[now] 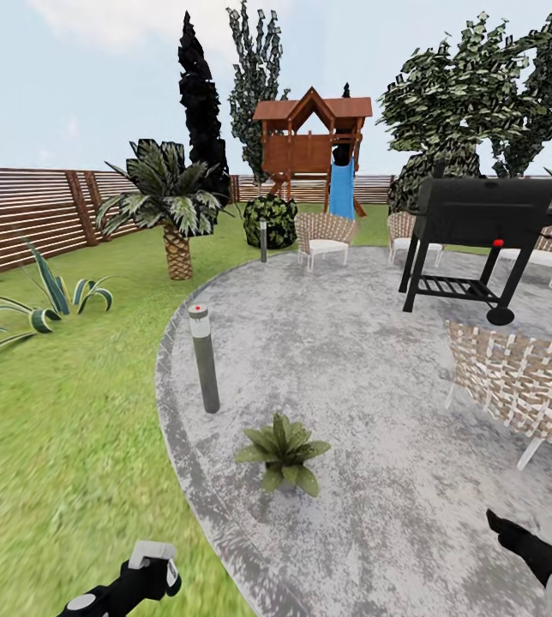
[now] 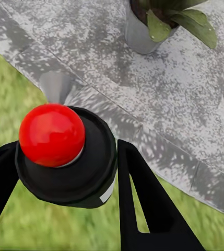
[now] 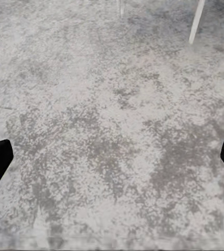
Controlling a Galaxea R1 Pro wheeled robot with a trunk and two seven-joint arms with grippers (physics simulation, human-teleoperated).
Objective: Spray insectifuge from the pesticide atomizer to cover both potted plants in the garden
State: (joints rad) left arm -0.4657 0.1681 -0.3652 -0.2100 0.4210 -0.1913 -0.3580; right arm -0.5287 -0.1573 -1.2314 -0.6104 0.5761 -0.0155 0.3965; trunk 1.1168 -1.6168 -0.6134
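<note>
Left gripper (image 2: 65, 167) jaws clamp the atomizer (image 2: 65, 162) round its stiff, light-looking, possibly slick body below the red cap; right gripper (image 3: 112, 157) jaws spread, empty.

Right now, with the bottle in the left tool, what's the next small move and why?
Probably ease the left tool forward toward the potted plant. It is shut on the pesticide atomizer, red cap up, but the left wrist view shows the plant at the far edge, across a stretch of paved patio, likely too far to cover well.
</note>
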